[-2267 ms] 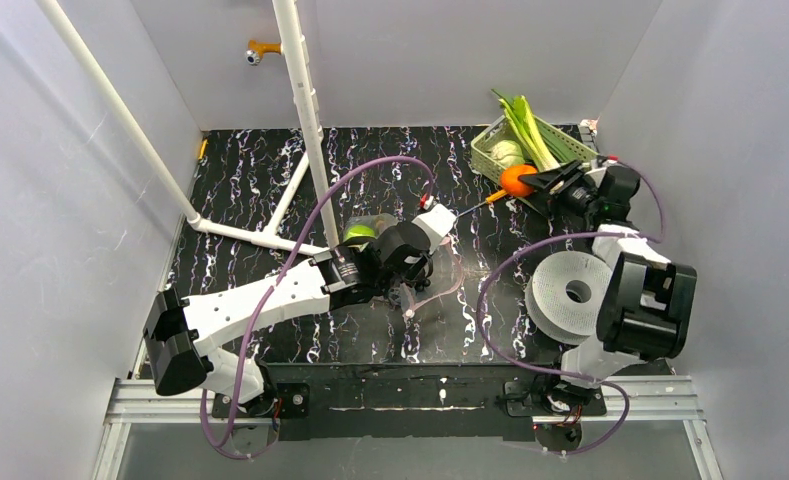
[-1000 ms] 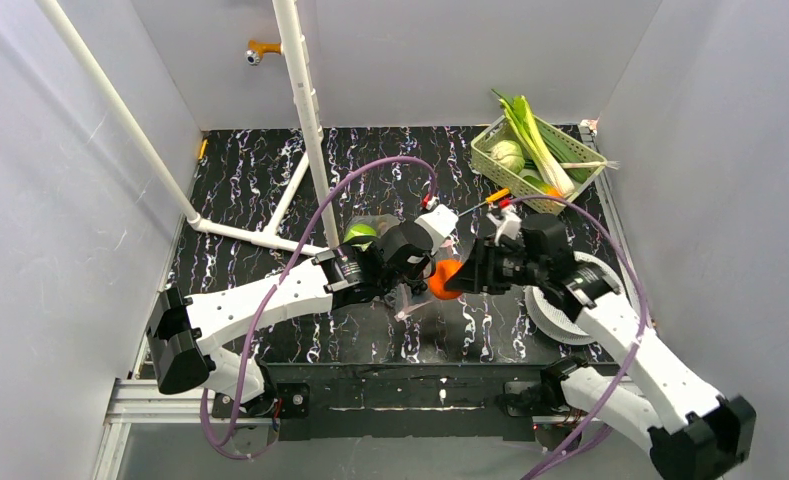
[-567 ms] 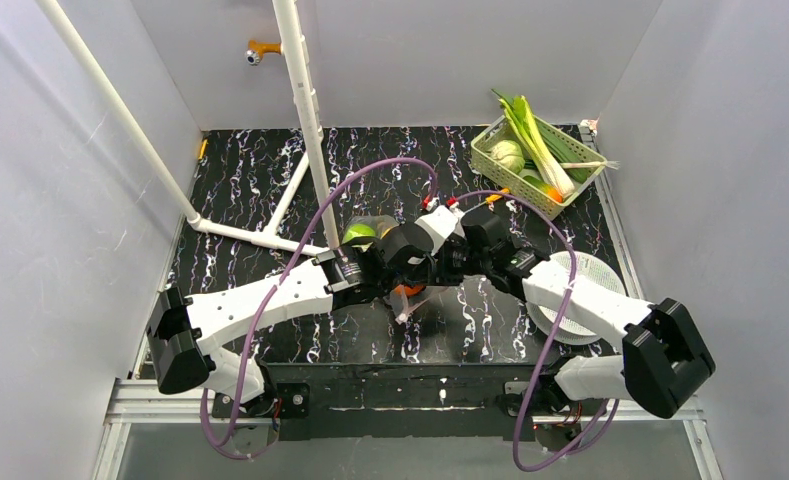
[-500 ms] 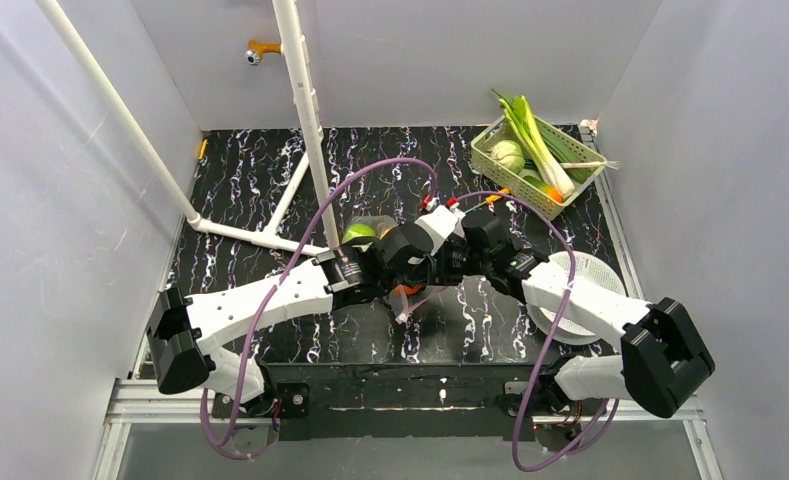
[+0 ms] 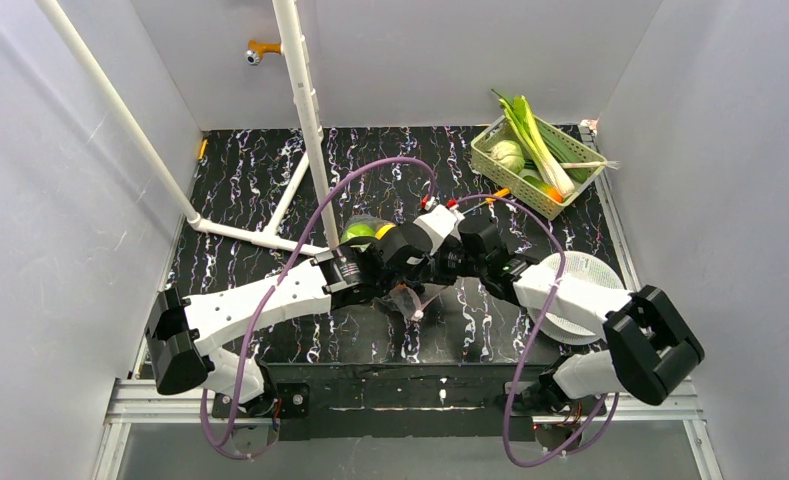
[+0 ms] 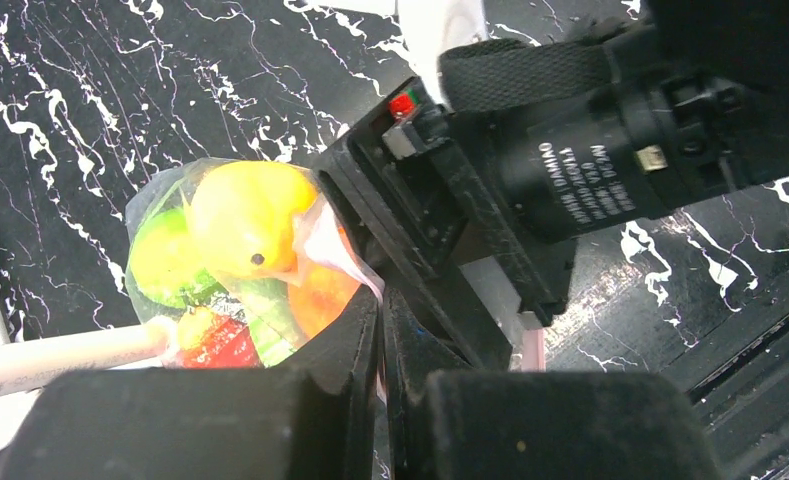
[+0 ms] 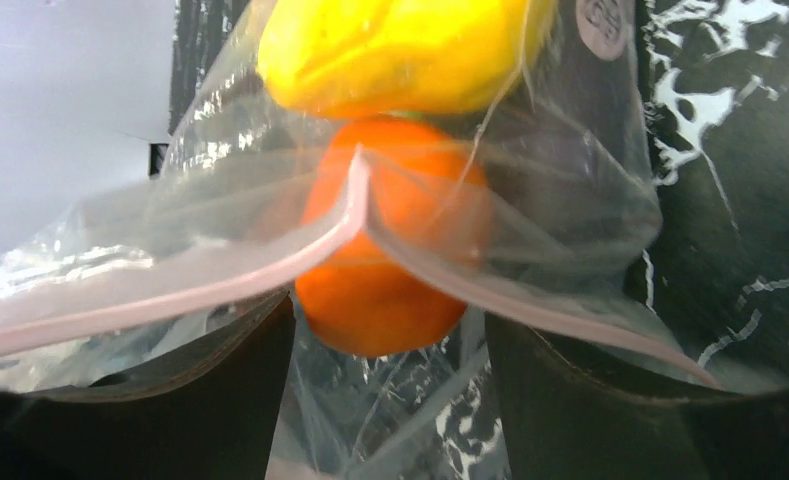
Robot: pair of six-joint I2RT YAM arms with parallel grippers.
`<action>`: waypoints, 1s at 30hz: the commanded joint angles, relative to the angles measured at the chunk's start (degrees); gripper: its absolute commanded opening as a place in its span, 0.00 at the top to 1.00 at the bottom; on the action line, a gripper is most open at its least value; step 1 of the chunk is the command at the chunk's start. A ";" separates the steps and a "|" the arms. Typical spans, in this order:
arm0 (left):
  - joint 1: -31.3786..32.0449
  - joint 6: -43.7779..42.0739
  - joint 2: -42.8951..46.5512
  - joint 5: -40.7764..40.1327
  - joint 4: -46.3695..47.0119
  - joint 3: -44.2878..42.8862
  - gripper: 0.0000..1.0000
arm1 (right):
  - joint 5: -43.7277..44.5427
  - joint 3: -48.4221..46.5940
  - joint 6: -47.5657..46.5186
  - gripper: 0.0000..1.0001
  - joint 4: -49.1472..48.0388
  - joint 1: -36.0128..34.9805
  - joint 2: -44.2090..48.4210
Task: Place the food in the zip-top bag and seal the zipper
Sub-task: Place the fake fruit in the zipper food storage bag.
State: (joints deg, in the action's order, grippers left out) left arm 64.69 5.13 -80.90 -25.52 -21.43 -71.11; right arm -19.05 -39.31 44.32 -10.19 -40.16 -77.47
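Note:
The zip-top bag [image 5: 406, 300] hangs at the table's middle. My left gripper [image 5: 410, 284] is shut on its pink zipper edge, as the left wrist view [image 6: 380, 315] shows. Inside the bag lie a yellow piece [image 6: 245, 215], green pieces [image 6: 160, 265] and the round orange fruit [image 6: 322, 295]. My right gripper [image 5: 438, 268] is open at the bag's mouth [image 7: 390, 400]. Its fingers [image 7: 240, 400] stand wide apart on either side. The orange fruit [image 7: 385, 270] sits just beyond them, behind the parted zipper [image 7: 220, 290], under the yellow piece [image 7: 400, 45].
A green basket [image 5: 490, 160] at the back right holds the leek [image 5: 535, 130] and the cabbage head [image 5: 507, 153]. A white round disc [image 5: 582, 300] lies right of the arms. A white pipe frame [image 5: 305, 110] stands at the back left.
My right arm carried the orange fruit from the basket to the bag's mouth and let it go inside. My left gripper kept hold of the bag edge.

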 commanded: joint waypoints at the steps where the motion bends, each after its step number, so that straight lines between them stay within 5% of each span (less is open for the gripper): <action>1: 0.47 0.24 3.12 -0.45 1.43 -1.07 1.00 | 5.96 -1.83 -4.09 0.19 10.77 -0.36 7.21; 6: 0.45 0.15 3.20 -0.52 1.51 -1.07 1.00 | 12.25 -1.79 -6.39 0.08 22.81 -0.35 15.12; 19: 0.47 -0.03 3.70 -0.77 1.66 -0.93 1.00 | 25.90 -2.36 -10.17 0.06 35.95 0.07 25.70; 24: 0.48 0.15 3.37 -0.49 1.66 -0.84 1.00 | 25.15 -5.63 -11.30 0.30 33.93 0.99 19.23; 30: 0.53 0.15 3.34 -0.32 1.54 -1.06 1.00 | 16.62 -4.40 -10.26 0.37 24.48 1.14 12.01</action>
State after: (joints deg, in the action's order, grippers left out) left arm 64.86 5.10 -80.05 -25.46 -20.99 -71.09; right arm 2.65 -43.07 34.09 22.12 -39.10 -62.73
